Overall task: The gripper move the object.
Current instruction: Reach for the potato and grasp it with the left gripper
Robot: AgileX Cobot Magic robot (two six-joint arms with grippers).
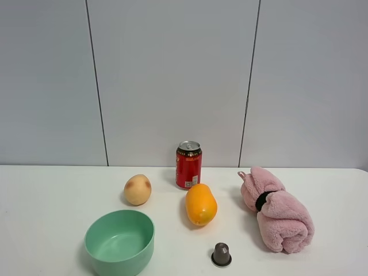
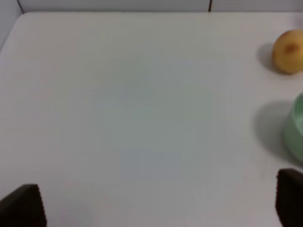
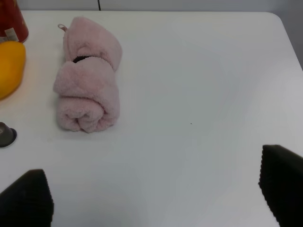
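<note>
Exterior high: we see the pale yellow-tan egg-shaped fruit (image 1: 137, 190) at one o'clock from the mint-green plastic bowl (image 1: 118, 265).
Left gripper (image 2: 155, 203): jaws apart, empty.
Right gripper (image 3: 154, 191): jaws apart, empty.

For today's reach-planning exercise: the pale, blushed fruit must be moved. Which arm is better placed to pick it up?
Left, probably. The pale fruit lies left of centre, in view of the open left gripper; the right gripper faces the pink towel instead.
</note>
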